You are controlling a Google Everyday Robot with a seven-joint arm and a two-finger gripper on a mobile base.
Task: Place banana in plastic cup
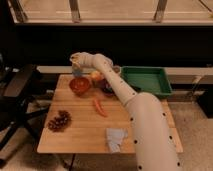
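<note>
My gripper (75, 59) is at the back left of the wooden table (80, 137), right above a clear plastic cup (77, 72) that stands behind the red-orange bowl (80, 86). Something pale shows at the gripper's tip, but I cannot make out whether it is the banana. No banana lies in plain sight on the table. My arm reaches in from the bottom right across the table's middle.
A round yellow-red fruit (96, 76) and a dark bowl (107, 88) sit right of the red-orange bowl. An orange carrot (100, 107) lies mid-table, dark grapes (59, 121) front left, a grey cloth (116, 139) in front. A green tray (145, 81) stands back right. An office chair (17, 95) is at left.
</note>
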